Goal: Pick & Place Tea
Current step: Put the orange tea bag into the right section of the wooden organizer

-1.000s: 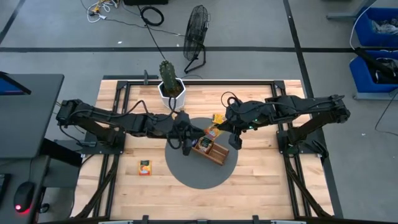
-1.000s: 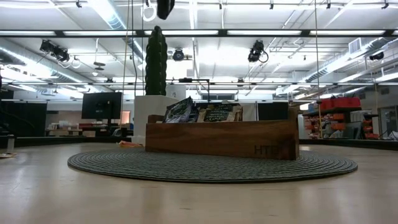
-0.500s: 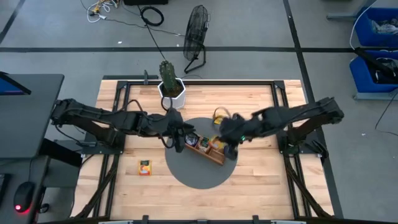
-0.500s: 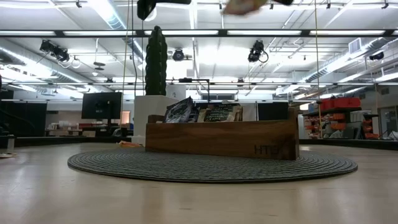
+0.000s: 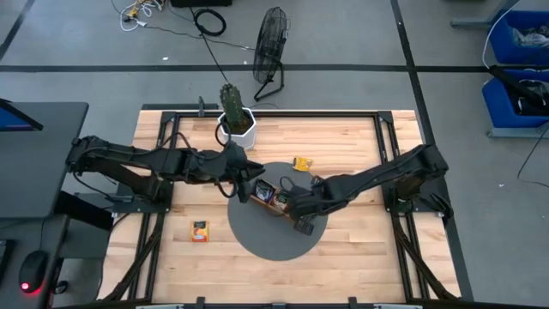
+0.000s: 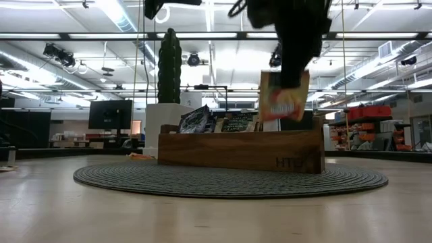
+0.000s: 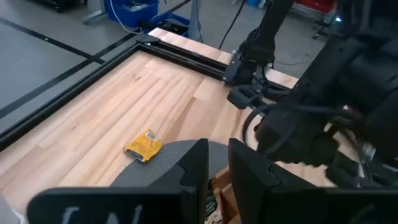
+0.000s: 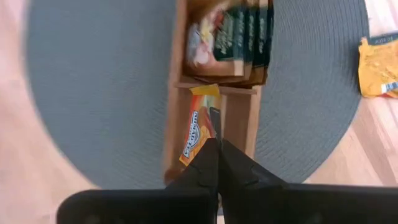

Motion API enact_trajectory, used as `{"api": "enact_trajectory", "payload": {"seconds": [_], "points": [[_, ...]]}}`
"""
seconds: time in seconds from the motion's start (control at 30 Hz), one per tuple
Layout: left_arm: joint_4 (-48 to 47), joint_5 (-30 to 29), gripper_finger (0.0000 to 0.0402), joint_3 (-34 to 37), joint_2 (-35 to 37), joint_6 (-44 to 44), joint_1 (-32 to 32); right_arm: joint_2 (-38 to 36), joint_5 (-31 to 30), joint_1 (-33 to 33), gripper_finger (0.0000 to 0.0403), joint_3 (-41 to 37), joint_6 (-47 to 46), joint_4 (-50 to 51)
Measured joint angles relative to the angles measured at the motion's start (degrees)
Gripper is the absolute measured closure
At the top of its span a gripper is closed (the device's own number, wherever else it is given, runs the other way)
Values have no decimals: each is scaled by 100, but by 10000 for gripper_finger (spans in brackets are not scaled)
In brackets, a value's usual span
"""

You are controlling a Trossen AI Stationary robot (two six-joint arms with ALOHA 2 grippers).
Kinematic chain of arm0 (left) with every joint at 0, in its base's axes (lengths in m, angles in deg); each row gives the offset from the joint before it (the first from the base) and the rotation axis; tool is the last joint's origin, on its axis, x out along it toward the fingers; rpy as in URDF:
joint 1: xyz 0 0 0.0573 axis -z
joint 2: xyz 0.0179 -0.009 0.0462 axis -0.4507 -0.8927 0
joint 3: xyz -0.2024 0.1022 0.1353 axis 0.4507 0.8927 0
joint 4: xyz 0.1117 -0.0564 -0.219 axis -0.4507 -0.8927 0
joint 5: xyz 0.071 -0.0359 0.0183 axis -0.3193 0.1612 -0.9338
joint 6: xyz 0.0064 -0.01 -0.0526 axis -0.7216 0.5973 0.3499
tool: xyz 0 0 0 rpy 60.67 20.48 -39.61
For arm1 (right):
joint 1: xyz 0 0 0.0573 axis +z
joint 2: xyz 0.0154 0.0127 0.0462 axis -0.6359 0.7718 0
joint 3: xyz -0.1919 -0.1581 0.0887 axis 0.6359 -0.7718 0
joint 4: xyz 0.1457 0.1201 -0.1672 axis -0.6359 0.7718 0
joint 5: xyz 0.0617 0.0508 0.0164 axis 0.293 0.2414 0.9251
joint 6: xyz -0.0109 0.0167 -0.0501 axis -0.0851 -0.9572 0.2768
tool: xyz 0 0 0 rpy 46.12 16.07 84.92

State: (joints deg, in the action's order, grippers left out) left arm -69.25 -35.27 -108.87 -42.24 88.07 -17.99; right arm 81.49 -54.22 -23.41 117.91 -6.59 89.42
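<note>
The brown divided tray [image 5: 276, 209] [image 6: 236, 152] sits on a round grey mat [image 5: 257, 236]. Dark and pale tea packets [image 8: 239, 37] [image 6: 223, 121] stand in its compartments. My right gripper [image 5: 297, 211] [image 8: 214, 144] hovers over the tray, shut on an orange tea packet [image 6: 283, 98] [image 8: 198, 129]. My left gripper [image 5: 244, 190] [image 7: 217, 163] waits above the mat's left part beside the tray, open by a narrow gap and holding nothing. Two more orange packets lie flat on the table, one far of the mat [image 5: 301, 163] [image 7: 143, 146] and one to its near left [image 5: 200, 230]. My right gripper pinches the orange packet by its upper edge [image 8: 206, 138] between the two fingers, coming from above and pointing down. The packet hangs upright below the fingers, lifted clear, its lower edge [image 6: 280, 118] just above the tray's top near one end compartment.
A cactus in a white pot [image 5: 235, 116] [image 6: 169, 74] stands at the table's far edge behind the mat. The right arm [image 7: 311, 124] stretches across the table from the right. Bare wood lies near and to the right of the mat [image 5: 360, 249].
My right gripper has swung toward the table's near edge and come down over the tray, carrying the orange packet, which now hangs in the low view. My left gripper has drawn back a little toward the table's left.
</note>
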Motion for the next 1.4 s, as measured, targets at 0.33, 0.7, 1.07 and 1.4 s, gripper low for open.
{"api": "enact_trajectory", "payload": {"seconds": [0.33,0.7,1.07,1.4], "points": [[-44,1,337,0,-3,5,4,347,-53,-185,403,-4,219,214],[-43,1,337,0,-1,5,4,378,-4,-264,403,-110,185,39],[-42,2,337,0,-1,7,4,379,-99,-280,395,-457,-158,-168],[-45,3,337,0,-1,3,4,365,-51,-373,319,-459,-12,-129]]}}
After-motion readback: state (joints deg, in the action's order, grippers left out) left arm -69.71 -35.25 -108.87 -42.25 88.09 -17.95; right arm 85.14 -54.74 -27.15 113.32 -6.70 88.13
